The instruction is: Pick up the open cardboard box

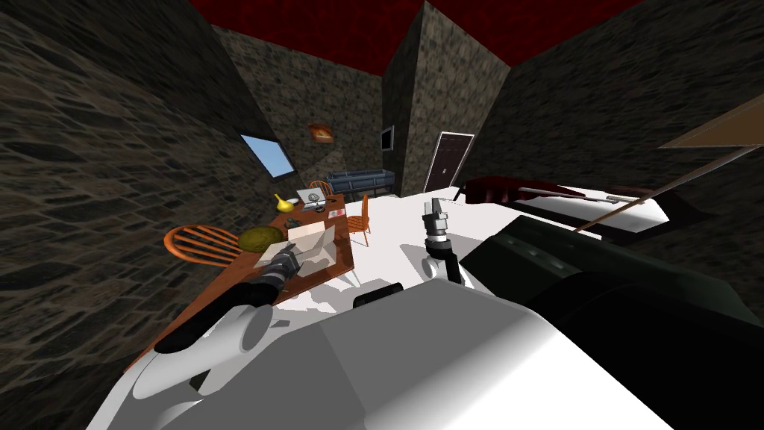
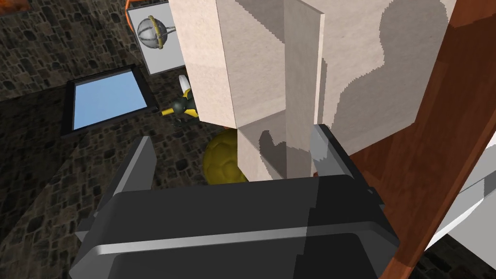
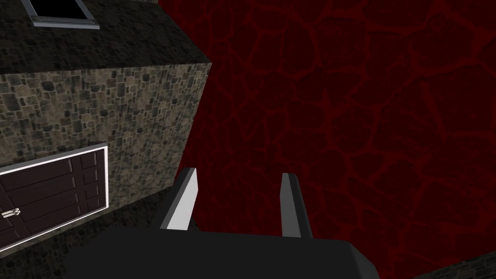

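The left gripper (image 2: pixel 232 138) stands wide open around one wall of the pale open cardboard box (image 2: pixel 368 72), ready to pinch it. The right gripper (image 3: pixel 238 172) is held up, open too.

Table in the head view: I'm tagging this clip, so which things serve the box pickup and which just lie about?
Job: open box; left gripper, open at its wall.
Lying about: yellow-green ball; orange chair; the wooden table merely bears box and ball.
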Robot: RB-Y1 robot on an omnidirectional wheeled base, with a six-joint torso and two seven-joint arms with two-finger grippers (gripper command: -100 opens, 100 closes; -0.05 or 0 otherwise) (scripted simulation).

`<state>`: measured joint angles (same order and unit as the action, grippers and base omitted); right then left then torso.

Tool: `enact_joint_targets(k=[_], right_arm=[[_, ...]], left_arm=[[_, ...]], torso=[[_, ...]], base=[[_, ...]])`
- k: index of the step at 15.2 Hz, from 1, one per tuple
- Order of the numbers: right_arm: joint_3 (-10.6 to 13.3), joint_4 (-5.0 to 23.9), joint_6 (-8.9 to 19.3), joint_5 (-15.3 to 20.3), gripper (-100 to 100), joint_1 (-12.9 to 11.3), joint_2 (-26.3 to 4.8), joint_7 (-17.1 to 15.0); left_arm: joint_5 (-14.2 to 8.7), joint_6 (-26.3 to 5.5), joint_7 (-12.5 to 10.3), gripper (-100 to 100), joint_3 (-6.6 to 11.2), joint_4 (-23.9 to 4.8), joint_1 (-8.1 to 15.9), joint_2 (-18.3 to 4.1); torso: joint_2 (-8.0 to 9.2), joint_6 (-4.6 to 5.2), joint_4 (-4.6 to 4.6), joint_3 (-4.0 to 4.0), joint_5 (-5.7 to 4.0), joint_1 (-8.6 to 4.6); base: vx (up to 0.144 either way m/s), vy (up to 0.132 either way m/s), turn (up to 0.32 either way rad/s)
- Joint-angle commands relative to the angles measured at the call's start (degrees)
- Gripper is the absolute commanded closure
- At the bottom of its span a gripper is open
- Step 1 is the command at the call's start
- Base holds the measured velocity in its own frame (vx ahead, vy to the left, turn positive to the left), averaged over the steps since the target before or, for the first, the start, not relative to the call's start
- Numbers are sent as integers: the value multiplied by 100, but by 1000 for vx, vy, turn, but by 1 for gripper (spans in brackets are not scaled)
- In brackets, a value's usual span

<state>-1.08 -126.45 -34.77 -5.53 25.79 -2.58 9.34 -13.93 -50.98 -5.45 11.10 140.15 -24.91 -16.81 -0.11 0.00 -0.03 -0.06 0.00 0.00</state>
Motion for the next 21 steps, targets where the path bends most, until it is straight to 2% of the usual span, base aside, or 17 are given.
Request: enact_joint_targets(k=[1, 3, 4, 5, 10, 11, 13, 14, 17, 18, 19, 20, 21], right_arm=[[0, 0, 0, 0, 0, 0, 0, 0], [0, 0, 0, 0, 0, 0, 0, 0], [0, 0, 0, 0, 0, 0, 0, 0], [0, 0, 0, 0, 0, 0, 0, 0], [0, 0, 0, 0, 0, 0, 0, 0], [0, 0, 0, 0, 0, 0, 0, 0], [0, 0, 0, 0, 0, 0, 0, 0], [0, 0, 0, 0, 0, 0, 0, 0], [0, 0, 0, 0, 0, 0, 0, 0], [0, 0, 0, 0, 0, 0, 0, 0], [0, 0, 0, 0, 0, 0, 0, 0], [0, 0, 0, 0, 0, 0, 0, 0], [0, 0, 0, 0, 0, 0, 0, 0]], left_arm=[[-52, -286, -44, -100, 34, 61, 9, 10], [-52, -385, -44, -100, 34, 61, 9, 10], [-88, -588, -72, -100, 58, 89, 29, 17], [-88, -615, -72, -100, 58, 89, 29, 17], [-179, -1186, -147, -100, 121, 164, 88, 41], [-179, -1204, -147, -100, 121, 164, 88, 41], [-225, -1496, -185, -100, 153, 204, 122, 54], [-225, -1502, -185, -100, 153, 204, 122, 54], [-268, -1786, -222, -100, 185, 243, 160, 67], [-276, -1832, -228, -100, 191, 250, 169, 69], [-262, -1746, -217, -100, 181, 236, 163, 66], [-231, -1640, -195, -100, 164, 53, 228, 78], [-224, -1613, -190, -100, 160, 16, 241, 80]], torso=[[0, 0, 0, 0, 0, 0], [-3, 0, -1, -2, 0, 2], [-2, 0, -1, -1, 0, 2], [-2, 0, 0, -1, 0, 2], [-6, 0, -1, -3, 0, 1], [-6, 0, -1, -3, 0, 3], [-6, 0, -1, -3, 0, 3], [-8, 0, -2, -5, 1, 4], [-9, 0, -2, -5, 1, 3], [-11, 0, -2, -6, 0, 3], [-12, 0, -3, -7, 0, 3], [-7, 0, -2, -5, 0, 2], [-4, 1, -1, -3, 1, 2]], base=[[33, 4, 26], [32, 4, 11], [28, 4, 12], [30, 4, 16], [37, 4, 17], [36, 7, 11], [44, 9, 19], [46, 9, 13], [47, 5, 9], [53, 6, 4], [30, 4, 1], [21, 1, -20], [24, 2, -27]])
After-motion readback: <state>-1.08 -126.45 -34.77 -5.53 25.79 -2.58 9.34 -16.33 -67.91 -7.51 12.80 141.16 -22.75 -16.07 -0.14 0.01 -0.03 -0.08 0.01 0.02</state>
